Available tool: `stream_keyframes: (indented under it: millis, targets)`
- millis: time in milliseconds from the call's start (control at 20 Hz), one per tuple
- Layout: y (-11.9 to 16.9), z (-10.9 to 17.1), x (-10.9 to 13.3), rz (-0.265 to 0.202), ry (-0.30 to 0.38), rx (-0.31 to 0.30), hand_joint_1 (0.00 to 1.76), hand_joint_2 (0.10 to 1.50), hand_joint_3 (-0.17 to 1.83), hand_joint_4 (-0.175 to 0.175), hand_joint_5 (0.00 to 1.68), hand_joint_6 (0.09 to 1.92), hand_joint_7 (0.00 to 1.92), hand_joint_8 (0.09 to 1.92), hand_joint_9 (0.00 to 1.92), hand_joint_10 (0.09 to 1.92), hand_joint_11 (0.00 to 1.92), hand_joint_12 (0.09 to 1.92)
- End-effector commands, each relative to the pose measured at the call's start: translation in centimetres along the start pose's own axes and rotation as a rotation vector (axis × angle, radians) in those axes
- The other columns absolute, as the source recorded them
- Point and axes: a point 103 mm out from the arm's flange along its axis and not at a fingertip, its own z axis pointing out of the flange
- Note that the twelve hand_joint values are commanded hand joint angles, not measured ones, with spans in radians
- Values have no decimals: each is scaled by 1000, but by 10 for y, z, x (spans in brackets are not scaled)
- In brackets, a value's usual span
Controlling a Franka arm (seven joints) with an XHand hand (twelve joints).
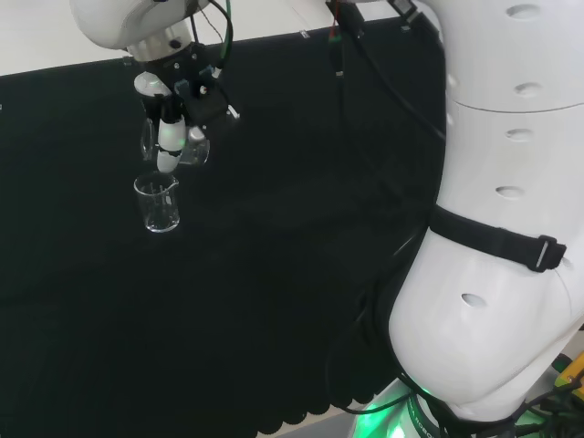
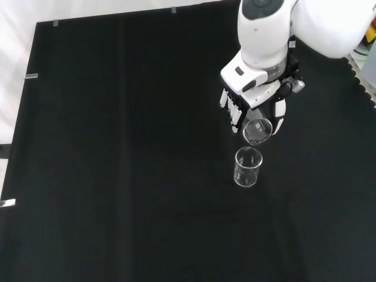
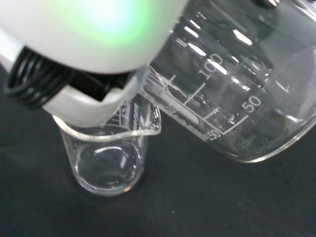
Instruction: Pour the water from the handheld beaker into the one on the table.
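Item: table beaker (image 2: 247,167), upright on worktop (image 2: 117,176), centre-right in front view, w/ held beaker (image 2: 257,131) just above and behind it, tilted. Risk, judged: spout off-line w/ lower rim, so water may spill on cloth. Robot hand (image 2: 252,103) hangs fingers-down from arm, curled round held beaker.

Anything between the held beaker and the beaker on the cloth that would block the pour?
Nothing visible. The robot hand holds the held beaker tilted just above the table beaker, which stands upright with an open mouth. Around them lies bare black cloth.
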Motion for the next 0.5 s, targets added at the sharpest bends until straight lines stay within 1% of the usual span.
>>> stream_keyframes:
  millis: [50, 300, 500]
  targets:
    - [-2, -2, -8, -3, 82, -35, 1326, 652, 553, -175, 1462, 233, 1594, 87, 1537, 87, 1077, 865]
    - [-3, 0, -12, -5, 131, -44, 1326, 653, 551, -175, 1461, 234, 1593, 87, 1537, 87, 1078, 865]
    - [-4, 2, -19, -2, 166, -63, 1326, 654, 550, -175, 1461, 234, 1593, 87, 1537, 87, 1080, 866]
